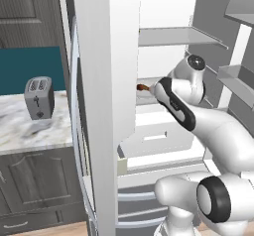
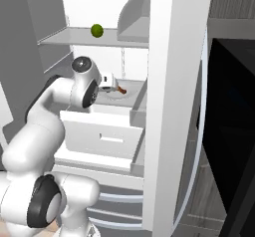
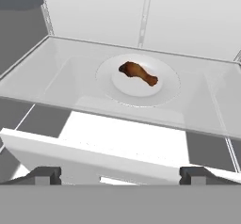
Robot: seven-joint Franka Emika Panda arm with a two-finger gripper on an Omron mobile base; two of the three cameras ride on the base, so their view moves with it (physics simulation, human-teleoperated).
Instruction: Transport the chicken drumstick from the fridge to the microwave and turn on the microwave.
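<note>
1. In the hand view the gripper (image 3: 120, 173) stands with its jaws spread wide and nothing between them, over a white drawer (image 3: 94, 159).
2. Beyond it, the chicken drumstick (image 3: 137, 72) lies on a white plate (image 3: 162, 93) on a glass shelf (image 3: 42, 84) inside the fridge (image 2: 174, 106).
3. The left base view adds a grey toaster (image 1: 39, 97) on the marble counter (image 1: 20, 131).
4. The right base view adds a green round fruit (image 2: 97, 30) on the upper shelf.
</note>
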